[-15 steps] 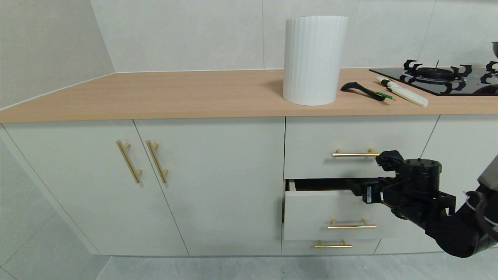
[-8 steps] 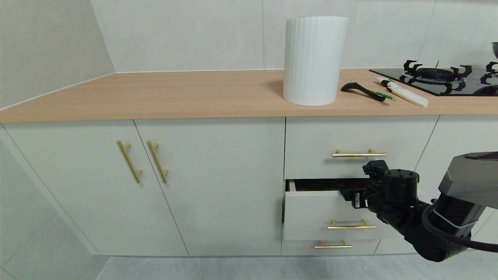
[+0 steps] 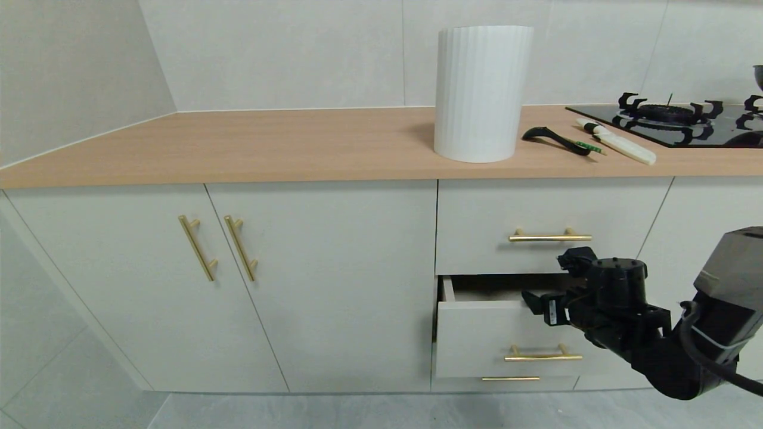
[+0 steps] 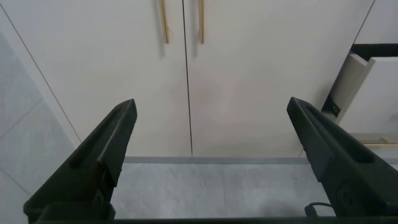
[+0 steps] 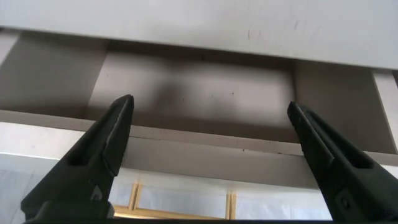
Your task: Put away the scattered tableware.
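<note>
On the wooden counter (image 3: 268, 146) lie a black spoon (image 3: 554, 139), green-tipped chopsticks (image 3: 590, 146) and a white knife (image 3: 620, 146), next to a tall white ribbed container (image 3: 481, 92). Below them the middle drawer (image 3: 477, 339) stands partly pulled out. My right gripper (image 3: 536, 301) is at the drawer's top edge, open; the right wrist view has the gripper (image 5: 209, 104) facing the drawer's hollow inside (image 5: 199, 87) with nothing between its fingers. My left gripper (image 4: 211, 102) is open, low before the cupboard doors (image 4: 186, 74), holding nothing.
A black gas hob (image 3: 673, 119) sits at the counter's right end. A shut drawer with a gold handle (image 3: 548, 237) is above the open one, another handle (image 3: 511, 378) below. Two cupboard doors (image 3: 226, 280) are shut. Grey floor (image 4: 205, 193) lies below.
My right arm dropped to the middle drawer's top edge, and the drawer has since slid out farther. The tableware on the counter has not moved.
</note>
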